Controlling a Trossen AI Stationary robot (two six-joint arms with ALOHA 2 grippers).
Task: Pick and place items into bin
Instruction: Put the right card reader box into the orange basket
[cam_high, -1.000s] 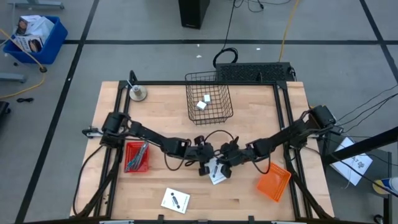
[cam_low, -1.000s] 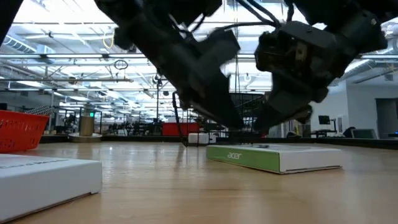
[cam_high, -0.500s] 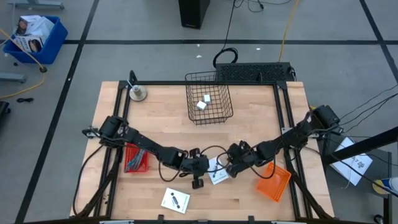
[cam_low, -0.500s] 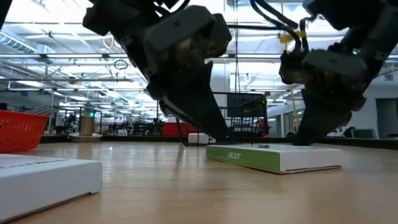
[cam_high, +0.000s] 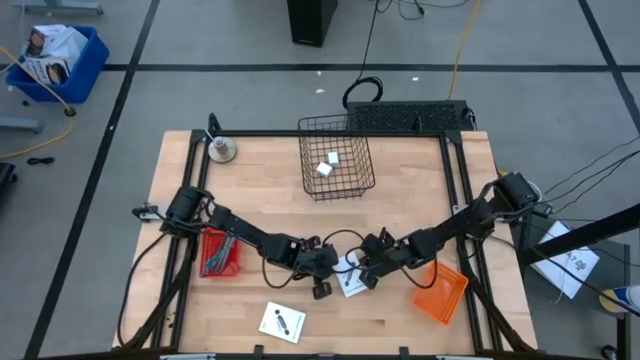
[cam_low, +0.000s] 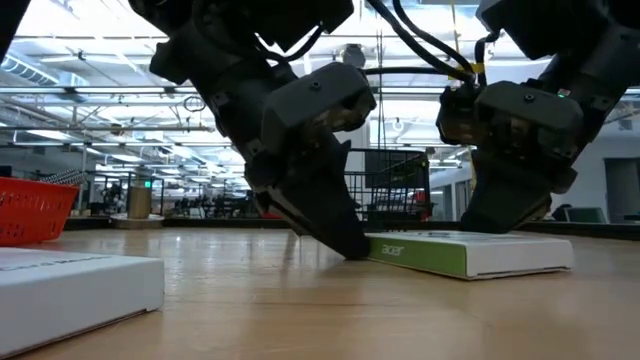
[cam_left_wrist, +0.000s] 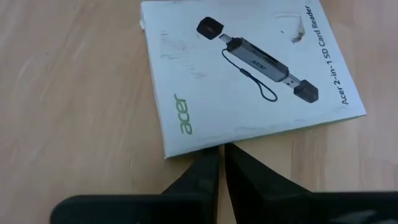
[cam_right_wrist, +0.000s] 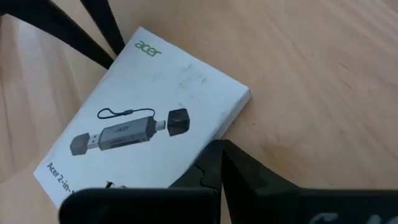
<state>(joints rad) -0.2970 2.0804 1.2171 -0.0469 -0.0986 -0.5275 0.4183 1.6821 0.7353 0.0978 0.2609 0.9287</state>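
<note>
A flat white box (cam_high: 351, 281) printed with a card reader and "acer" (cam_left_wrist: 249, 74) lies flat on the wooden table near its middle. My left gripper (cam_left_wrist: 221, 149) is shut, its tips down at one long edge of the box. My right gripper (cam_right_wrist: 221, 146) is shut at the opposite long edge. In the low view the left gripper (cam_low: 352, 248) meets the table at the box's left end and the right gripper (cam_low: 500, 222) stands over its far right part. The wire bin (cam_high: 305, 165) at the table's far side holds small white blocks (cam_high: 328, 166). My left gripper sets its shut fingertips against the box's long edge (cam_left_wrist: 208, 148), close to the corner with the green "acer" mark. The fingers slant down from the table's left. The box lies flat on the table. My right gripper rests its shut fingertips at the opposite long edge (cam_right_wrist: 211, 138), slanting down from the table's right; whether they press on it, I cannot tell.
A second white box (cam_high: 283, 322) lies near the table's front edge. A red tray (cam_high: 218, 252) with tools sits at the left and an orange tray (cam_high: 440, 293) at the right. A small metal object (cam_high: 221, 150) stands at the far left corner.
Both grippers have sunk toward the white box. My left gripper's tips have come down to the table at the box's left end, and the box has slid a little toward the table's right edge, staying flat. My right gripper has settled at the box's other side.
</note>
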